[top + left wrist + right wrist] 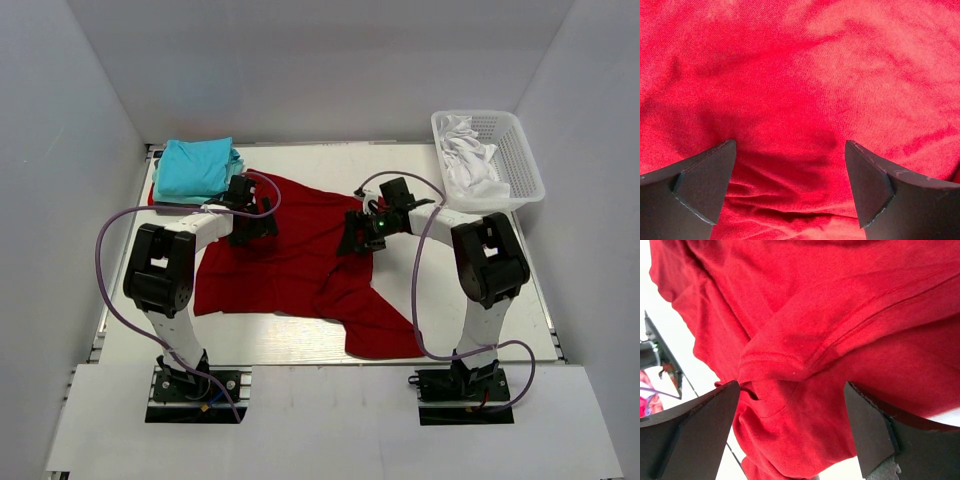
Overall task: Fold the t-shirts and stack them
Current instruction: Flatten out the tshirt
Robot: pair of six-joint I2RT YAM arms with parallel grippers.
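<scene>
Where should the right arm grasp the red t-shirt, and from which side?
Probably the stitched sleeve hem of the red t-shirt: it forms a raised fold just ahead of the open right gripper. Come down from above, since the cloth lies flat.

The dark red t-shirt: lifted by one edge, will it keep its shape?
Probably not: the dark red t-shirt lies wrinkled and folded over itself, so it likely hangs limp. Pushed, it would probably bunch, not slide, judging by its creases.
</scene>
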